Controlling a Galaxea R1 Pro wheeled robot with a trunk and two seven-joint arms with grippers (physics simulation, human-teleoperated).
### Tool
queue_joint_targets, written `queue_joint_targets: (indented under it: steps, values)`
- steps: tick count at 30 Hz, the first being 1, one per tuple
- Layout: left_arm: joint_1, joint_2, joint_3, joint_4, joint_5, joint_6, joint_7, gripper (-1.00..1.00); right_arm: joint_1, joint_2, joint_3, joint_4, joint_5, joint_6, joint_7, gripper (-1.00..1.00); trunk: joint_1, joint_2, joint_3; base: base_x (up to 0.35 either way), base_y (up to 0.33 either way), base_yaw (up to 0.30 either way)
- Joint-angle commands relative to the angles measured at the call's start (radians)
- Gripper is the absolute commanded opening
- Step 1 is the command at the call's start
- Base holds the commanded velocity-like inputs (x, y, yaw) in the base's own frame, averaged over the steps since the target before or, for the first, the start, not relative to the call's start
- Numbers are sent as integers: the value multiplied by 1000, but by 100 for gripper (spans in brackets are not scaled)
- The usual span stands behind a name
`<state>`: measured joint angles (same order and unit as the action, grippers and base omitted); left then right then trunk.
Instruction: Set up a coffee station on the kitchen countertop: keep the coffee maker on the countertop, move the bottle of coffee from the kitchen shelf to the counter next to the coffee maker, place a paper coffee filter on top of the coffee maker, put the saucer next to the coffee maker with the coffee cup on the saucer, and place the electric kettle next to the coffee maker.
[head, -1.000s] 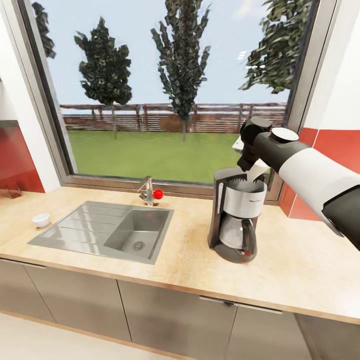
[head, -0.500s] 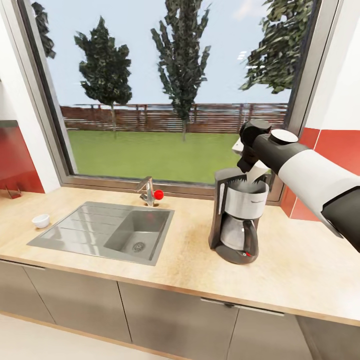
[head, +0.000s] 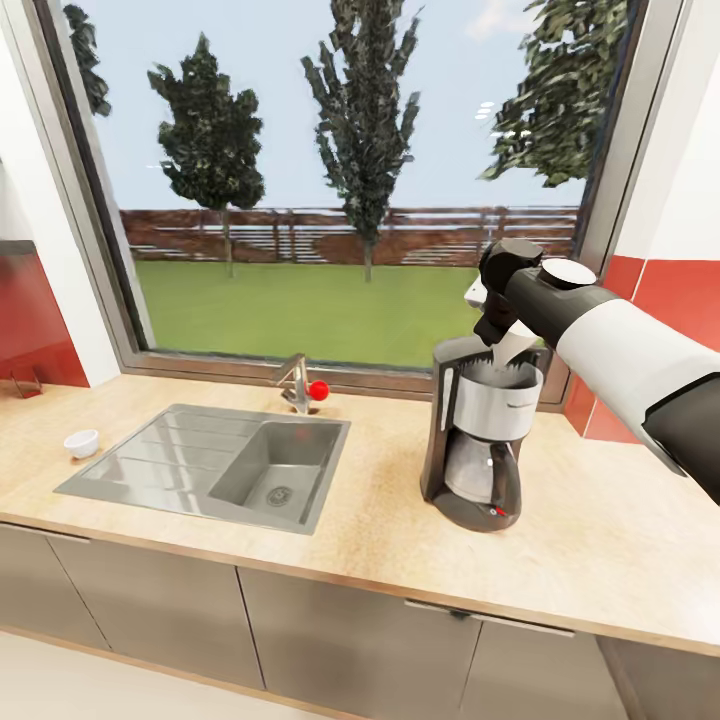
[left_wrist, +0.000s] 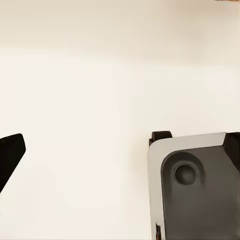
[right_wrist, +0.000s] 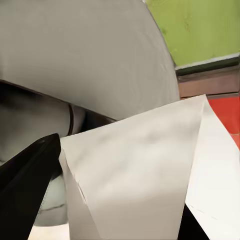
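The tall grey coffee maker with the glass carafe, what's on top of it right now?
A white paper cone filter sits at the open top of the grey drip coffee maker, held by the right gripper. Its lower tip is hidden inside the machine's top, so whether it rests there is unclear.

One coffee maker (head: 481, 436), one paper coffee filter (head: 513, 347), one coffee cup (head: 81, 442), one sink (head: 212, 464).

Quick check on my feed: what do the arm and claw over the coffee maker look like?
The right arm has a glossy white shell between black sections, with a round white cap on the black wrist joint. The right claw is black; its fingers look flat, dark and tapered. No cables or markings visible.
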<state>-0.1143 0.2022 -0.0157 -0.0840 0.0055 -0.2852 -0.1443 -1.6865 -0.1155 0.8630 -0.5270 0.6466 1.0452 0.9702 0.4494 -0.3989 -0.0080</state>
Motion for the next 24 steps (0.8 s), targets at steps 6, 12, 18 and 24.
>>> queue_joint_targets:
  steps: [6, 12, 18, 24]
  values:
    - [-1, 0, -2, 1, 1, -4, -3, 100, -1, -1, 5, -2, 8, 2, 10, -100, 1, -1, -1, 28, 25, 0]
    - [-1, 0, -1, 1, 1, -4, -3, 100, -1, -1, 5, -2, 8, 2, 10, -100, 1, -1, -1, 3, 2, 0]
    - [-1, 0, -1, 1, 1, -4, -2, 100, -1, -1, 5, -2, 8, 2, 10, -100, 1, -1, -1, 0, 0, 0]
    - [-1, -1, -1, 1, 1, -5, -1, 100, -1, -1, 5, -2, 8, 2, 10, -100, 1, -1, -1, 0, 0, 0]
